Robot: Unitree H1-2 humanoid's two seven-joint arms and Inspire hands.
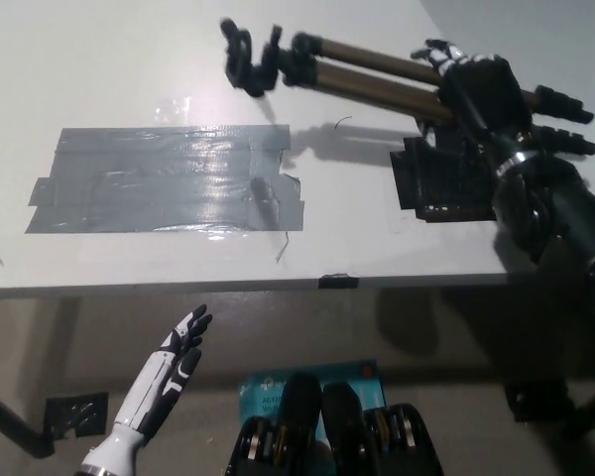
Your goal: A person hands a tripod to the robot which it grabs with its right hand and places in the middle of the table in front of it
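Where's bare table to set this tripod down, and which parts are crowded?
Bare white table runs above the grey tape patch, and a strip lies between that patch and the black patch. The far right is crowded: the right hand holds the tripod over the black patch. The left hand rests below the table edge.

We think this is a lab or test room. In the middle of the picture we see a plain white table (178,59) with grey tape (164,178) stuck on it, and black tape (76,414) on the bare floor at the lower left.
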